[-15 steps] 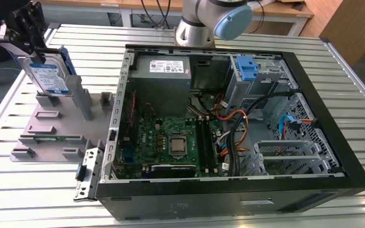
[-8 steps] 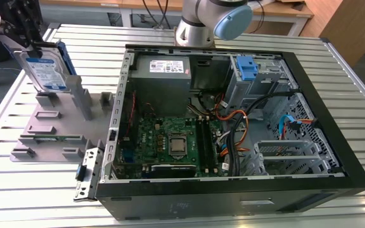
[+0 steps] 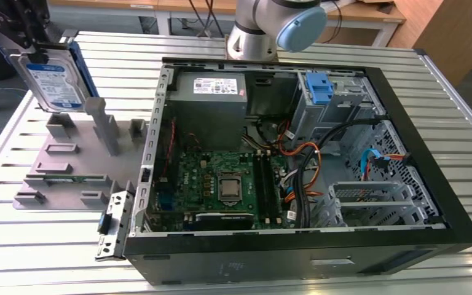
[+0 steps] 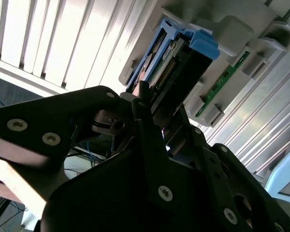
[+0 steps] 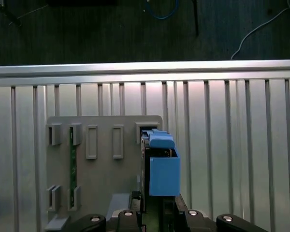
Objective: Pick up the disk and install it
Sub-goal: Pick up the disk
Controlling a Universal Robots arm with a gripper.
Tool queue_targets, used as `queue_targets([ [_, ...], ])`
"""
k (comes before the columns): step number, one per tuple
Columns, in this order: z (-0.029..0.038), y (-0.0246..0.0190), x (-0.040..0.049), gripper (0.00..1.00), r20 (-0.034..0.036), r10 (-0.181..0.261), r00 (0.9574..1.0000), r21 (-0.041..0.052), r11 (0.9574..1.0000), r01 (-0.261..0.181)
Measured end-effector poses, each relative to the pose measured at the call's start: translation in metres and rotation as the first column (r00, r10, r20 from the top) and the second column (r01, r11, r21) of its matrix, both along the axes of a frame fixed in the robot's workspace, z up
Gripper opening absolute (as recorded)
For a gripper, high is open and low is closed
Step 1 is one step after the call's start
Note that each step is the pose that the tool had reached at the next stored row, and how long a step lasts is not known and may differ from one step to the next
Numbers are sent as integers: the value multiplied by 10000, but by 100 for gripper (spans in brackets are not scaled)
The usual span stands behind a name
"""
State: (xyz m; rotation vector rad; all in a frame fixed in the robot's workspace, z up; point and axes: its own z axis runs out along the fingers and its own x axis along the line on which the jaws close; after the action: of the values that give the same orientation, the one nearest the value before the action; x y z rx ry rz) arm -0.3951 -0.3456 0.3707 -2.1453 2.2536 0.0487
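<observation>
The disk (image 3: 51,83), a silver drive with a white-and-blue label in a blue carrier frame, stands on edge at the exterior view's far left. My gripper (image 3: 32,49) is shut on its upper end and holds it over the grey holder plate (image 3: 64,153). I cannot tell whether its lower edge touches the plate's posts. In the second wrist view the disk (image 4: 176,63) sticks out from between the black fingers (image 4: 145,121). In the first wrist view its blue carrier (image 5: 162,166) rises from the gripper (image 5: 159,212) above the plate (image 5: 104,183).
An open computer case (image 3: 432,203) lies at the exterior view's right, holding a motherboard (image 3: 224,184), a grey power-supply box (image 3: 211,86), loose cables and a blue bracket (image 3: 321,89) in the drive cage. A green memory stick (image 3: 72,179) sits in the holder plate. The slatted table edge (image 5: 145,70) lies beyond the plate.
</observation>
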Motion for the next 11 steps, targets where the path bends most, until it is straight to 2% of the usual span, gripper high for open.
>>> queue_targets([
  [3, 97, 0, 0, 35, -1, 0, 10000, 0, 10000, 0],
  [8, 222, 0, 0, 35, 0, 0, 10000, 0, 10000, 0],
  [11, 232, 0, 0, 35, 3, 0, 10000, 2, 10000, 0],
])
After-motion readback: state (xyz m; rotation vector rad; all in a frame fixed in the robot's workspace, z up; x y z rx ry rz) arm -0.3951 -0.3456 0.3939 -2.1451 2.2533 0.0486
